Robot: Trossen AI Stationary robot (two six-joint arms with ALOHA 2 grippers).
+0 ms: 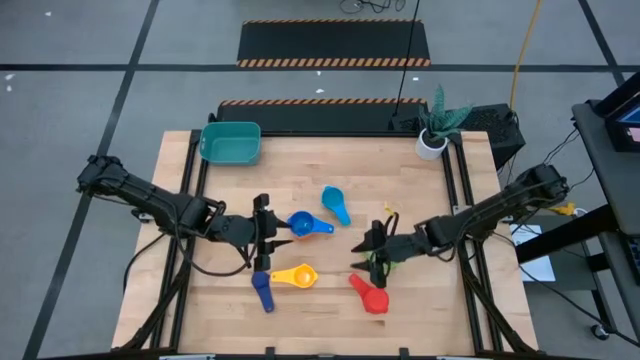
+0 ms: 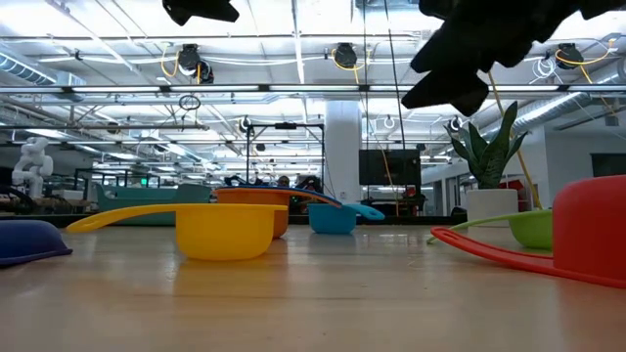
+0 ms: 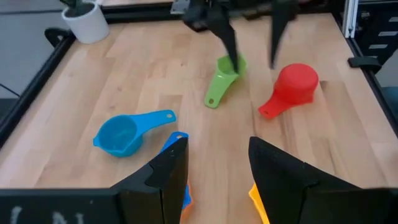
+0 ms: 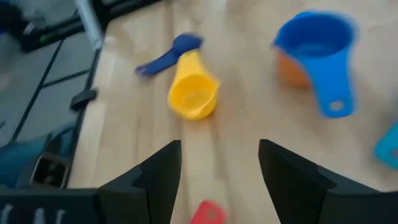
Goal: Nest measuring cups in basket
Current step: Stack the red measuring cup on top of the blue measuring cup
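Observation:
Seven cups lie loose on the table. A blue cup [image 1: 303, 224] sits in an orange one [image 4: 287, 71]. Around them lie the light blue [image 1: 337, 205], yellow [image 1: 295, 275], dark blue [image 1: 262, 292], green [image 3: 224, 81] and red [image 1: 370, 295] cups. The teal basket [image 1: 230, 142] stands at the far left. My left gripper [image 1: 268, 240] is open and hovers near the blue cup. My right gripper [image 1: 365, 250] is open and hangs above the green cup, clear of the table in the low view [image 2: 469, 54].
A white plant pot [image 1: 432, 143] stands at the far right corner. Black rails [image 1: 190, 200] run along the table's left and right sides. Bare wood lies between the basket and the pot, and along the near edge.

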